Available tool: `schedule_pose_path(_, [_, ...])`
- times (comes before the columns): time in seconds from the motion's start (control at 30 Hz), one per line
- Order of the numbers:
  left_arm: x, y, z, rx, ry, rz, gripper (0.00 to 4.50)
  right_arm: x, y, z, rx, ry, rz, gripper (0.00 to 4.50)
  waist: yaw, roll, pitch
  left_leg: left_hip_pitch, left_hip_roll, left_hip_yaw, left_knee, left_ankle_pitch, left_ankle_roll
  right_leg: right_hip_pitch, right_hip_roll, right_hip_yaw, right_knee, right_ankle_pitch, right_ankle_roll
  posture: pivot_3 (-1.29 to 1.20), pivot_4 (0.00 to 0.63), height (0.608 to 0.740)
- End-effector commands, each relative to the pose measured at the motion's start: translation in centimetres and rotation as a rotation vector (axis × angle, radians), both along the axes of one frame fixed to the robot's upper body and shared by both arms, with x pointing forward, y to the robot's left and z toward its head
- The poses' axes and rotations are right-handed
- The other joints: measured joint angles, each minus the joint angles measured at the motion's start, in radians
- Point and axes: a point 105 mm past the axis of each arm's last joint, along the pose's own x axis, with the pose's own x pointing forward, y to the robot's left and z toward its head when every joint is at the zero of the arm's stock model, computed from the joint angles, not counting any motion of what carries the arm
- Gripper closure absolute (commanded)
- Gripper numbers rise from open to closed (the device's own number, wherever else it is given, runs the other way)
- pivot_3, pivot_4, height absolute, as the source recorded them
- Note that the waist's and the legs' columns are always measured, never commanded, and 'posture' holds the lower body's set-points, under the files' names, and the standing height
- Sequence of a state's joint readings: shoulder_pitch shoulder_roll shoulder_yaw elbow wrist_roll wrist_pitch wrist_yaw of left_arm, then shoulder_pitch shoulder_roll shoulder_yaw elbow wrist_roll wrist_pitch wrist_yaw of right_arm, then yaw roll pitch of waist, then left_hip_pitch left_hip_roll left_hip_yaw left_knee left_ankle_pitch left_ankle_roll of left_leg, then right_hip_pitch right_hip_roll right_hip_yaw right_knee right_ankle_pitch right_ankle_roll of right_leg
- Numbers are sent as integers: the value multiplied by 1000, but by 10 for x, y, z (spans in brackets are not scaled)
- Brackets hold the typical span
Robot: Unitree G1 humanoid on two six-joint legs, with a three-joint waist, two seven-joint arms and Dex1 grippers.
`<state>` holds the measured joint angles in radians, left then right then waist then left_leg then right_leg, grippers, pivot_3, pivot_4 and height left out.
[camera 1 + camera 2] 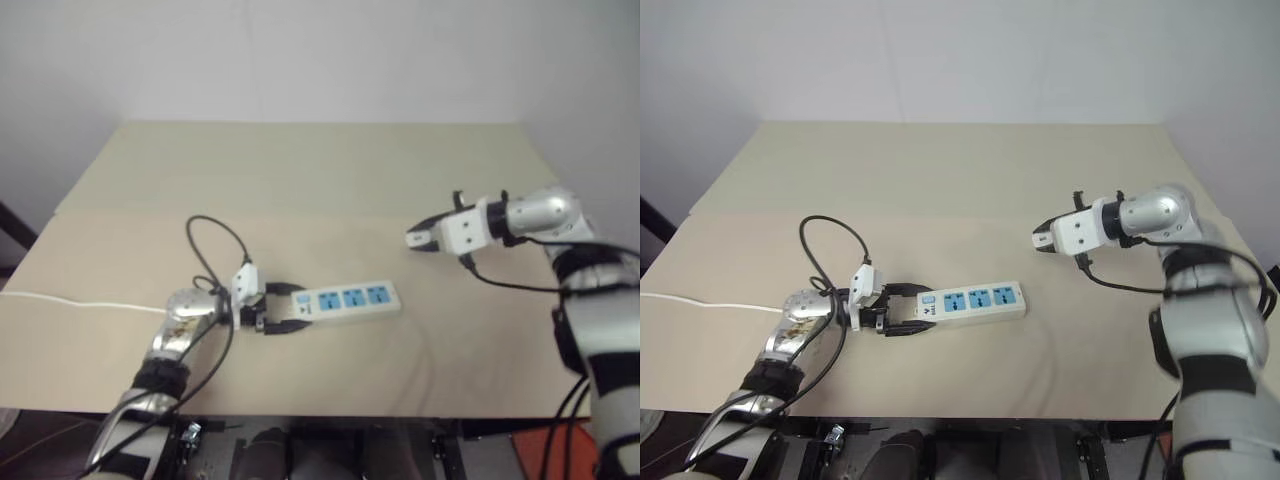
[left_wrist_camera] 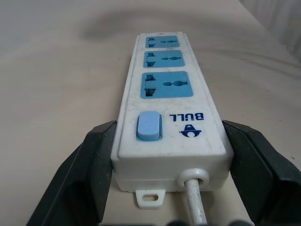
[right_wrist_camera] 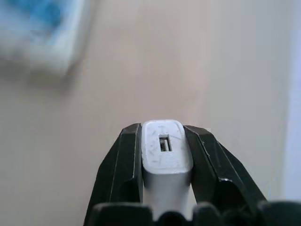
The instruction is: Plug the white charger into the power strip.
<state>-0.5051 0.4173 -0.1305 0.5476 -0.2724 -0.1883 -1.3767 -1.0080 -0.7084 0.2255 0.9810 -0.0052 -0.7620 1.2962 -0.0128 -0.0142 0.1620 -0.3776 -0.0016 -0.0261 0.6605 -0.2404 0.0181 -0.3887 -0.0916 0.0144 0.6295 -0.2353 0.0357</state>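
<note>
Right gripper (image 3: 162, 141) pinches the charger (image 3: 163, 146), raised over the table right of its middle; the power strip (image 1: 350, 299), braced at its cable end between the spread fingers of the left gripper (image 1: 268, 308), lies left to right near the table's middle, off to the charger's left.

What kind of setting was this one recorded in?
Probably an indoor lab or test bench: a plain beige table against a bare white wall, carrying just a power strip with its thin white cable.

I see the long white power strip with blue sockets (image 3: 40, 33) blurry and cut off at my picture's edge.
</note>
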Motion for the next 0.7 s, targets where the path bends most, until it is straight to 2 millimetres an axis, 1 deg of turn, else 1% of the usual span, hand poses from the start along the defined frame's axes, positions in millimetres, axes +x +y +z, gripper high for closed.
schedule_pose_path(0.03, [-1, -6, -4, 64, -21, -111, 1273, -38, 20, 57, 418, 191, 50, 3383, 8, 3, 0, -4, 0, -1, 0, 0, 0, -2, -1, -1, 1, 0, 0, 0, 150, 740])
schedule_pose_path(0.1, [-2, -5, -6, 83, -19, -153, 1273, -60, 30, 55, 482, 291, 70, 3383, 16, 4, -1, -8, -1, -1, 0, 0, 0, -7, -1, -1, 1, 0, 0, 0, 150, 740])
schedule_pose_path(0.17, [0, -6, -7, 85, -7, -174, 1273, -80, 42, 46, 527, 386, 87, 3383, 20, 4, -1, -10, -1, -1, 0, 0, 1, -9, -1, -1, 0, 0, 0, 0, 150, 740])
schedule_pose_path(0.23, [0, -6, -7, 80, 17, -194, 1273, -91, 55, 37, 561, 455, 80, 3383, 19, 3, -2, -10, -2, 0, 0, -1, 1, -9, 0, -1, -3, 0, 0, 0, 150, 740])
schedule_pose_path(0.3, [1, -7, -6, 77, 20, -204, 1273, -97, 66, 29, 591, 524, 76, 3383, 19, 3, -2, -10, -2, 1, 1, -1, 1, -9, 0, -1, -4, 0, 0, 0, 150, 740])
schedule_pose_path(0.4, [3, -7, -5, 83, 11, -211, 1273, -100, 80, 23, 635, 561, 65, 3383, 18, 3, -2, -8, -2, 2, 1, -1, 1, -8, 1, 0, -2, 0, 0, 0, 150, 740])
schedule_pose_path(0.5, [4, -7, -4, 81, 2, -211, 1273, -94, 91, 14, 631, 512, 53, 3383, 16, 2, -2, -7, -2, 2, 1, -1, 1, -7, 3, -1, -2, 0, 1, 0, 150, 740])
schedule_pose_path(0.7, [4, -5, -7, 90, 6, -203, 1273, -82, 94, 5, 637, 538, 8, 3383, 18, 2, -2, -8, -2, 3, 2, -1, 1, -7, 2, -1, -3, 0, 1, 0, 150, 740])
